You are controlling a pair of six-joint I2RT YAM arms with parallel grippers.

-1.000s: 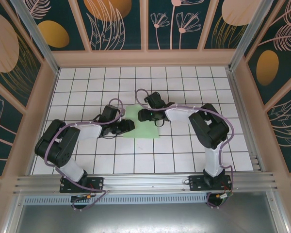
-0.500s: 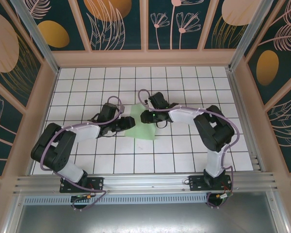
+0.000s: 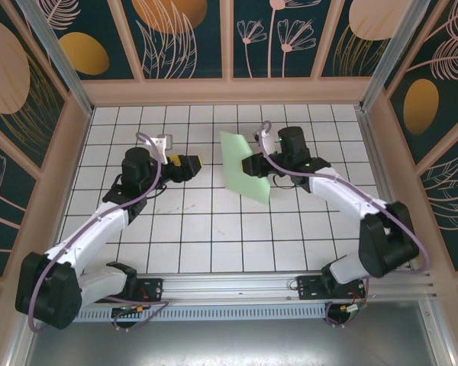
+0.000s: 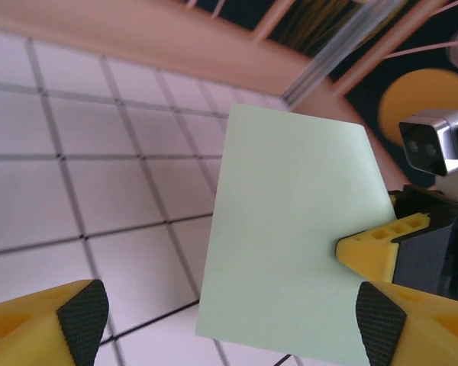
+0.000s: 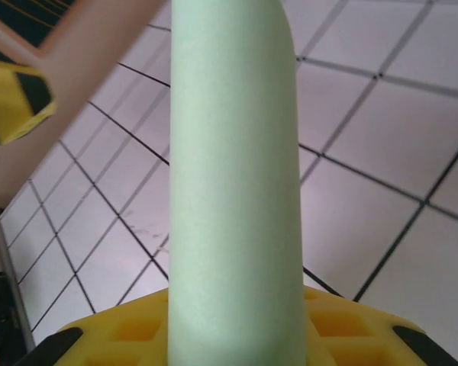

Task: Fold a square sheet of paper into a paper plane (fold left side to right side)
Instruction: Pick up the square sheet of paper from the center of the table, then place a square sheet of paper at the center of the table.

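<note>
Sheet [image 3: 243, 166]: thin pale-green paper, matt, smooth, plain. My fingers [image 4: 30, 329]: yellow plastic, matt, moulded w/ hollow pockets. Pads [image 4: 82, 316] on tips: black, grainy, rubber-like. Table [image 3: 214, 229]: white tiles, smooth, slight sheen, dark grid lines. Near rail [image 3: 229, 288]: bare metal, ribbed, dull shine. Wall frame [image 3: 229, 90]: looks like pale wood, matt.

My desk [image 3: 214, 252] is all white tiles with dark grid lines, boxed in by teal floral-print walls [image 3: 198, 46] and pale wooden framing [image 3: 229, 91]. Pretty even light.
</note>
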